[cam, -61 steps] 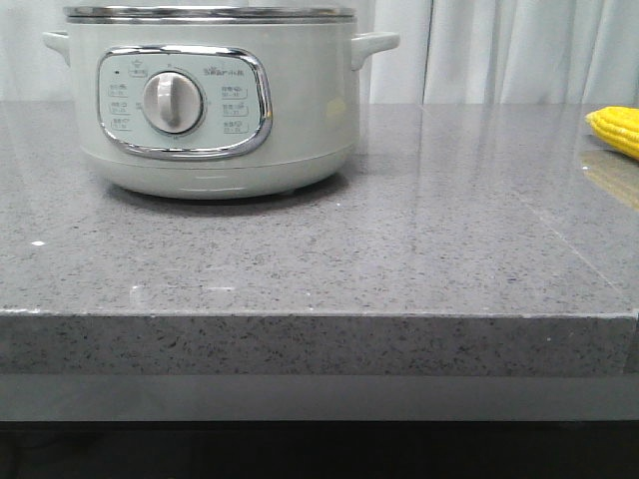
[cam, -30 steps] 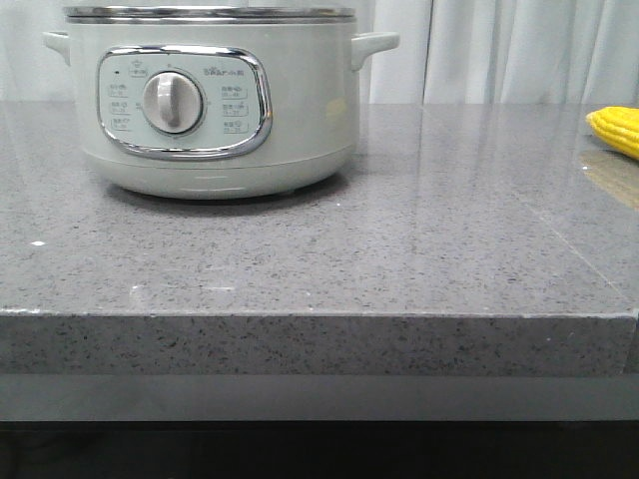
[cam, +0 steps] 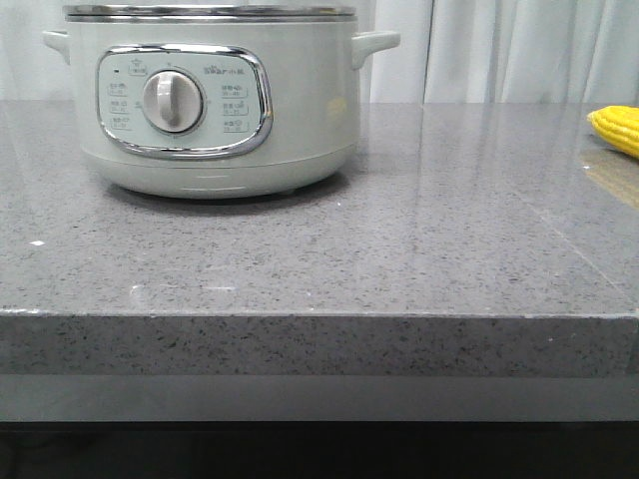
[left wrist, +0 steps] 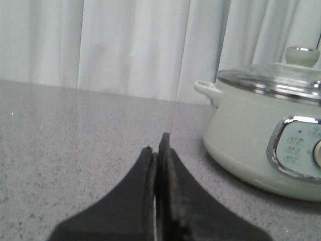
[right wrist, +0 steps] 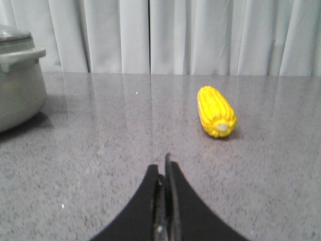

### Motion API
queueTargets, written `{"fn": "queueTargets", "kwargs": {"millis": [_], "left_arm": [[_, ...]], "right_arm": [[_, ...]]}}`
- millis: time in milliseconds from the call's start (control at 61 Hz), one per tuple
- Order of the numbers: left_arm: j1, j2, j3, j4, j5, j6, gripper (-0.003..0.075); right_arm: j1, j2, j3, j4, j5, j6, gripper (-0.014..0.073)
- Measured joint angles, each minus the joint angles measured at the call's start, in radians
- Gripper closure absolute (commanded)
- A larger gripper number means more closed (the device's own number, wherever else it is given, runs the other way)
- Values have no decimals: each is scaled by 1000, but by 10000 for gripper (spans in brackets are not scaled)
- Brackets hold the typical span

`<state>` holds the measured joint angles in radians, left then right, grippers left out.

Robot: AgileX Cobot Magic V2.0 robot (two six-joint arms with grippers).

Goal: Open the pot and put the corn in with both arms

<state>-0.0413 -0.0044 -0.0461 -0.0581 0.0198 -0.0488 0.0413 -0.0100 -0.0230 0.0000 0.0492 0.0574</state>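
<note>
The pale grey-green pot (cam: 210,100) stands at the back left of the grey stone counter, with its dial facing me. Its glass lid (left wrist: 273,78) with a round knob (left wrist: 302,54) sits on it. The yellow corn (cam: 617,128) lies at the right edge of the front view. It also shows in the right wrist view (right wrist: 216,111), ahead and to the right of my right gripper (right wrist: 163,161), which is shut and empty. My left gripper (left wrist: 157,143) is shut and empty, low over the counter, with the pot (left wrist: 266,140) to its right. Neither gripper shows in the front view.
White curtains (cam: 499,50) hang behind the counter. The counter's front edge (cam: 319,317) runs across the front view. The pot's side handle (right wrist: 20,57) shows at the left of the right wrist view.
</note>
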Motion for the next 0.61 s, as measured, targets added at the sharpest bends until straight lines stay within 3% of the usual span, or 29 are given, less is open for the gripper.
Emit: {"fn": "queueTargets", "kwargs": {"millis": [279, 607], "left_arm": [[0, 58, -292, 0, 175, 0, 741], [0, 316, -586, 0, 386, 5, 741]], "right_arm": [[0, 22, -265, 0, 183, 0, 662], [0, 264, -537, 0, 421, 0, 662]]}}
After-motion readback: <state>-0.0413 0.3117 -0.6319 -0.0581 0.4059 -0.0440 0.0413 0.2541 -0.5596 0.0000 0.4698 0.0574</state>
